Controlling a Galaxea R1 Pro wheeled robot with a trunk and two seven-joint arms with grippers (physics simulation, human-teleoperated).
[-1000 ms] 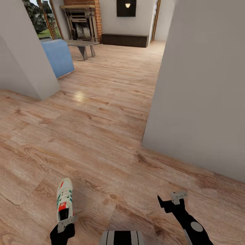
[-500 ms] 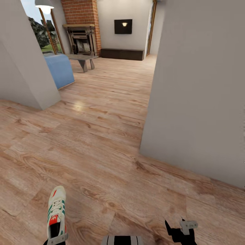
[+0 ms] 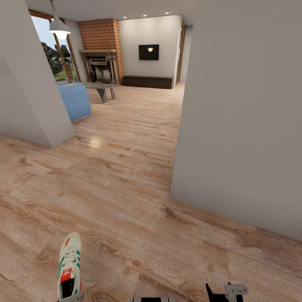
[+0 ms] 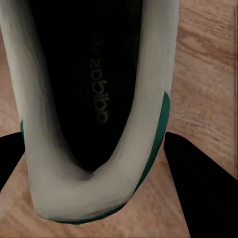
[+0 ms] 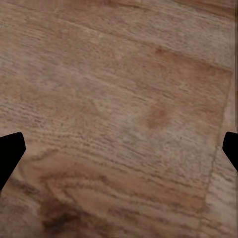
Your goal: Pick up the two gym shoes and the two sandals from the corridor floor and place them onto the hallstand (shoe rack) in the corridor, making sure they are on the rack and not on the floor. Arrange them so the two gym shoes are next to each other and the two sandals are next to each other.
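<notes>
We stand on the corridor floor, light wood planks running far ahead toward a brick fireplace, with a grey wall close on our right and a blue sofa far left. Near left, our left gripper holds one gym shoe by the heel, its two black fingers pressed on either side of the heel, toe pointing away. Near right, our right gripper hangs over bare planks, jaws spread wide and gripping nothing.
</notes>
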